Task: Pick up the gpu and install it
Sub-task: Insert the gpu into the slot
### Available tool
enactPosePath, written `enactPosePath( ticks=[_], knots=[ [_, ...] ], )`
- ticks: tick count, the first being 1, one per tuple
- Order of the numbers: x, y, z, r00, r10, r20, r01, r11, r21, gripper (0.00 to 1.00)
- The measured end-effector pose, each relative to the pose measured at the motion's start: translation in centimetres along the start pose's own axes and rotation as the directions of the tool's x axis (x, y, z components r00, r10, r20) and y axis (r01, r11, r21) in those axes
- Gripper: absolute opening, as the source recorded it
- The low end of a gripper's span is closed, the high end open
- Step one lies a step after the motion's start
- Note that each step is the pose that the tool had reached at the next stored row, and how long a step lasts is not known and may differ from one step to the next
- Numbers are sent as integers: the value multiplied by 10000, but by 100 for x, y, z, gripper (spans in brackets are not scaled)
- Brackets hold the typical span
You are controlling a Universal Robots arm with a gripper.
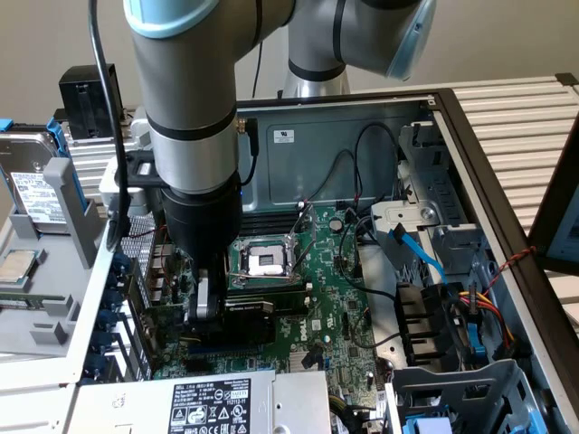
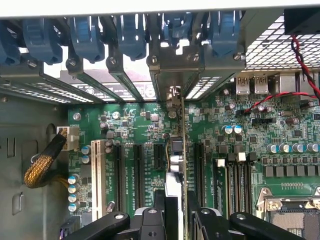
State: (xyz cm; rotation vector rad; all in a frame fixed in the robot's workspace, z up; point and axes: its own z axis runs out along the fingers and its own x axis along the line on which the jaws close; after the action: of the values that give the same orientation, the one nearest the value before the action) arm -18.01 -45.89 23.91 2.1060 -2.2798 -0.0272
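You see a hard drive [image 1: 36, 185] at the exterior view's left. Further right, your gripper [image 1: 210, 307] is closed on the gpu [image 1: 242, 310] — the card stands on edge over the motherboard [image 1: 339, 298], near its slot-side edge, beside the processor socket [image 1: 265, 262].

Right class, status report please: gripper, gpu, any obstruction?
Gripper shut on gpu. Card on edge, down among motherboard slots. Nothing seen in the way.
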Motion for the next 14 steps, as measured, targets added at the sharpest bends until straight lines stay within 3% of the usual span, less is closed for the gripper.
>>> enactPosePath(
  ticks=[12,13,14],
  knots=[
    [-1,5,0,10000,5,-9,-5,10000,17,28],
    [-1,4,1,10000,5,-7,-5,10000,23,36],
    [-1,4,0,10000,4,-9,-4,10000,24,36]
  ],
)
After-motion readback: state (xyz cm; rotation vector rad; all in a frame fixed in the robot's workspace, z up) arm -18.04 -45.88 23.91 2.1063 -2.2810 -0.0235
